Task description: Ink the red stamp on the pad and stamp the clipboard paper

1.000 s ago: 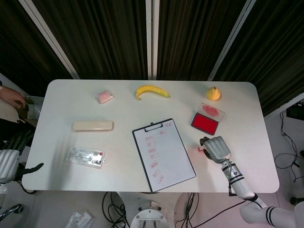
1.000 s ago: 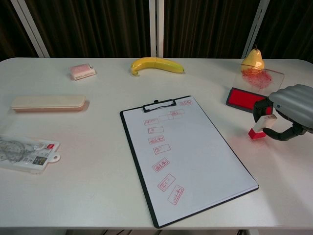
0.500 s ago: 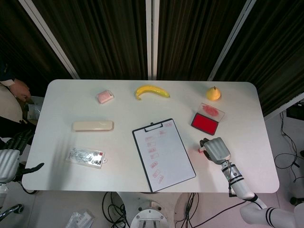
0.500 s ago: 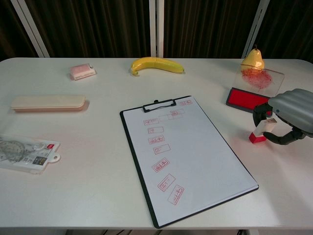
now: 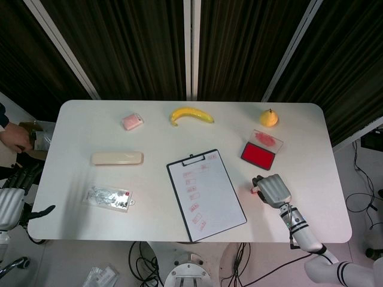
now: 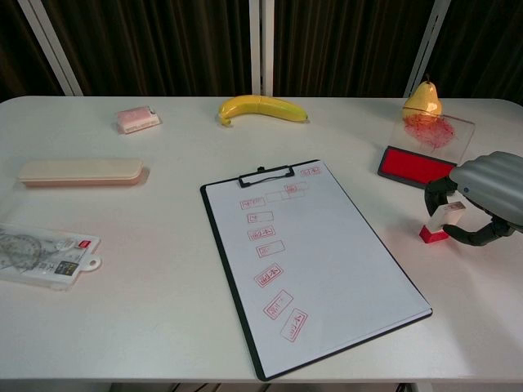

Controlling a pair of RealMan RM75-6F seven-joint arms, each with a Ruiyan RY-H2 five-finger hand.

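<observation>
Stamp point(image 6: 441, 223) with a red base and a white upper part stands a little tilted on the white table point(image 6: 147, 327), just right of the clipboard point(image 6: 310, 261) and in front of the red ink pad point(image 6: 413, 166). The right hand point(image 6: 482, 200) is arched over it, with the fingers point(image 6: 435, 189) on one side of the stamp's top and the thumb curling in on the other side; it seems to pinch the white part, but whether there is real contact cannot be told for sure. In the head view this hand point(image 5: 272, 190) covers most of the stamp, and only a small red spot shows at its left edge.

The clipboard paper carries a row of red stamp marks point(image 6: 270, 276) going down its left part, and some more near the clip. The clear lid point(image 6: 433, 131) of the pad, smeared with red, lies behind the pad, next to a yellow pear point(image 6: 422, 100).

The left hand point(image 5: 13, 200) hangs off the left edge of the table, with dark fingers apart and nothing in it.

A banana point(image 6: 260, 108), a pink eraser point(image 6: 136, 119), a beige pencil case point(image 6: 80, 171) and a clear ruler set point(image 6: 41, 255) lie on the table as well.
</observation>
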